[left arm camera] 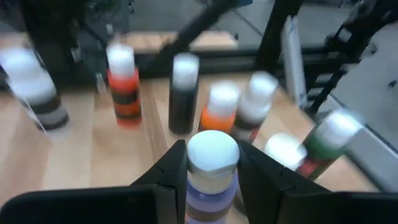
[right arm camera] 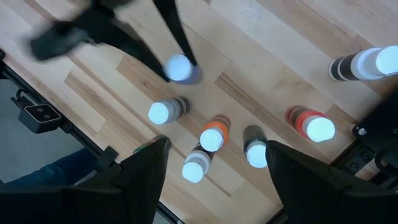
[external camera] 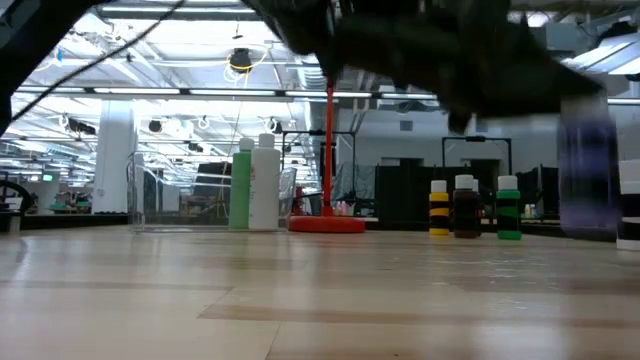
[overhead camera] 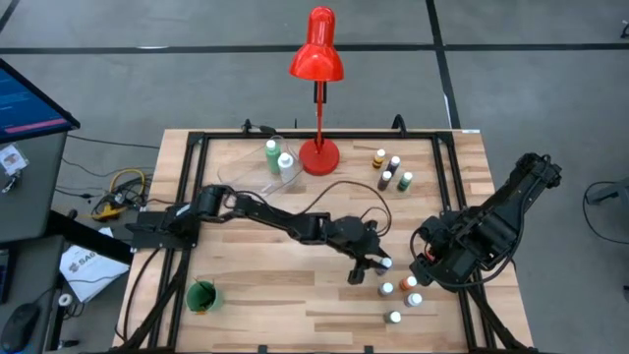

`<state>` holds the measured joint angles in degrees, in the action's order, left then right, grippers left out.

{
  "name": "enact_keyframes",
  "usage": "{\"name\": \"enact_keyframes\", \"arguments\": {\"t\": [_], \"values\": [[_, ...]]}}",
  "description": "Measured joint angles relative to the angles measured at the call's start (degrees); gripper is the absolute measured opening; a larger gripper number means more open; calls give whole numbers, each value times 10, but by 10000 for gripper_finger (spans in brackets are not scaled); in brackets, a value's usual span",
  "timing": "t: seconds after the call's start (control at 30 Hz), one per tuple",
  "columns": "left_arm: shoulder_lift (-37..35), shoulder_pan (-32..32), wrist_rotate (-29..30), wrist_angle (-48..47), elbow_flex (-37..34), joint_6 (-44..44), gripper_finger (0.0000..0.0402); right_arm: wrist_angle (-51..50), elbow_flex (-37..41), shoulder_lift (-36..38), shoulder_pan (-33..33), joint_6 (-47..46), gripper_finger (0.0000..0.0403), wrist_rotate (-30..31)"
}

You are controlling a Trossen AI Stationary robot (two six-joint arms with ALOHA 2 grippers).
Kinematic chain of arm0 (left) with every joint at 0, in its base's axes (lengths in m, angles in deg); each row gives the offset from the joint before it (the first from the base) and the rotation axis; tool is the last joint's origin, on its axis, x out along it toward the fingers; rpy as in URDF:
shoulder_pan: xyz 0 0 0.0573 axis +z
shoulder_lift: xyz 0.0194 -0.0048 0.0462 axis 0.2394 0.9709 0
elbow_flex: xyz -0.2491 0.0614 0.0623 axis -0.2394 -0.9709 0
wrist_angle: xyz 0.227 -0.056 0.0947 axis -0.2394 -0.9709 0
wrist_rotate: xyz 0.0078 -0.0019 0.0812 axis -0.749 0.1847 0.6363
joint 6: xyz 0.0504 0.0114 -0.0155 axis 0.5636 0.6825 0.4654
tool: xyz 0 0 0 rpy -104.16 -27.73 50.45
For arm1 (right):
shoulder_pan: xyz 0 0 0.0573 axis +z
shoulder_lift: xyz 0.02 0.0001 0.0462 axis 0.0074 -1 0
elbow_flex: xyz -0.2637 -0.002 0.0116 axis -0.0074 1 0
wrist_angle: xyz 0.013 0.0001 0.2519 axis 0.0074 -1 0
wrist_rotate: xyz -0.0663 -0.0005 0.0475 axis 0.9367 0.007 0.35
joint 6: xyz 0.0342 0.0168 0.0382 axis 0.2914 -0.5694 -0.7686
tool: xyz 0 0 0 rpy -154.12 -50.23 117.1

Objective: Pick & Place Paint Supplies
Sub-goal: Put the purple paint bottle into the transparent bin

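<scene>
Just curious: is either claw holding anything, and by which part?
The left gripper clasps a purple paint bottle just below its white cap. The right gripper hangs open, empty.

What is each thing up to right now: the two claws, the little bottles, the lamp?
Left gripper: fingers on either side of a purple bottle, carrying it.
Right gripper: open, hovering above the bottle cluster.
Green and white bottles: upright, in a clear container.
Red lamp: standing upright.
</scene>
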<state>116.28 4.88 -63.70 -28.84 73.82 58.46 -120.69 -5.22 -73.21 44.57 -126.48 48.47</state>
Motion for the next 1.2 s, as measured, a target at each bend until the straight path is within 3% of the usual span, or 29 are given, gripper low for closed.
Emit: {"name": "enact_keyframes", "arguments": {"t": [0.1,0.3,0.53,0.83,1.0,1.2], "values": [[-53,0,10,-49,0,-1,92,0,0,0,0,1,265,0],[-201,14,116,-92,-63,28,93,0,0,0,0,15,265,0],[-436,66,246,-99,-267,21,93,0,0,0,0,16,265,15],[-728,120,395,-98,-549,-48,94,0,0,0,0,16,265,33],[-803,153,423,-50,-662,-88,94,0,0,0,-1,16,265,35],[-790,200,424,12,-738,-96,94,2,0,0,-2,11,265,35]]}}
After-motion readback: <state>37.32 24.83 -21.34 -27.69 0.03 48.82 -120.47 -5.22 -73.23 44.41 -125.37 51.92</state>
